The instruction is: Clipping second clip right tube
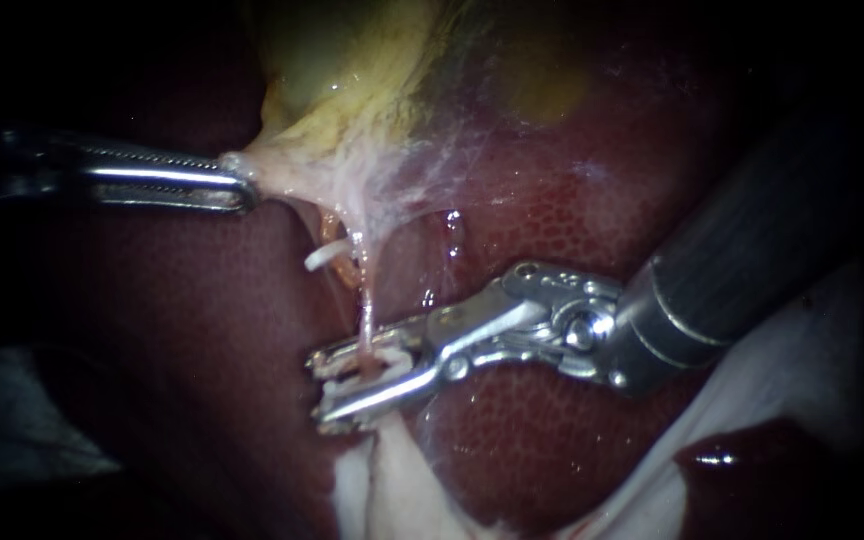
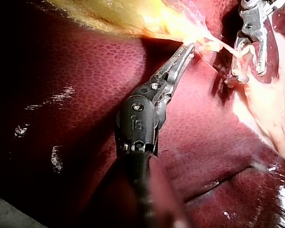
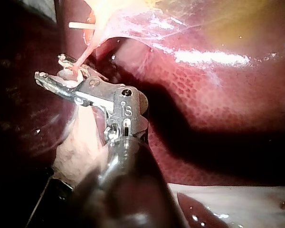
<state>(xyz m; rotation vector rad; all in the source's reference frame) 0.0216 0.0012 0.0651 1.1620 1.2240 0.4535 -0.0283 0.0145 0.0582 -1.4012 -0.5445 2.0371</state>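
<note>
1. At the endoscope view's left, the left instrument [image 1: 240,185] lies level, its jaws clamped on the gallbladder's [image 1: 352,90] pale lower edge, which is stretched taut.
2. The right instrument [image 1: 320,388] slants in from the upper right. Its jaws stand apart, straddling the thin right tube [image 1: 364,320] above the liver [image 1: 202,330].
3. A white clip [image 1: 322,258] sits higher, just beside this tube; which strand it grips is unclear.
4. The endoscope view and the right wrist view show the gap between those jaws side-on.
</note>
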